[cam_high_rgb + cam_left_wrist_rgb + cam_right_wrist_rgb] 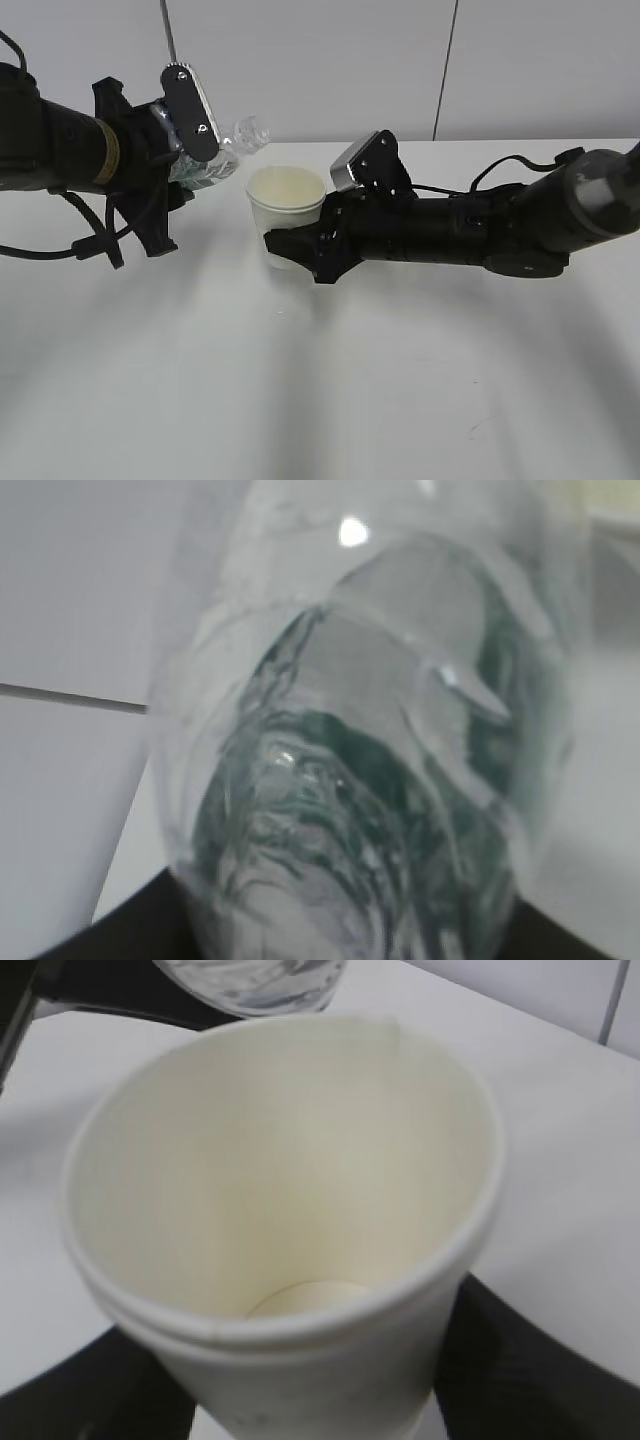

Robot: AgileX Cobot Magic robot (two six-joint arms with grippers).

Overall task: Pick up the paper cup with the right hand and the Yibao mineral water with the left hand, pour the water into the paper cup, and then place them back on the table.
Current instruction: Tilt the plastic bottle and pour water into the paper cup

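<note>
My left gripper (193,160) is shut on the Yibao mineral water (215,158), which lies tilted with its open neck (252,130) pointing right, just above and left of the cup's rim. In the left wrist view the clear bottle (370,760) with its green label fills the frame. Beside it, my right gripper (290,238) is shut on the white paper cup (287,200), held upright by its lower half. The right wrist view looks down into the cup (290,1160), whose cream bottom shows. The bottle's mouth (250,985) hangs past the far rim. I see no stream of water.
The white table (320,380) stretches in front of both arms, with soft shadows on it. A pale wall with vertical seams (445,70) stands behind. Black cables (60,245) hang from the left arm.
</note>
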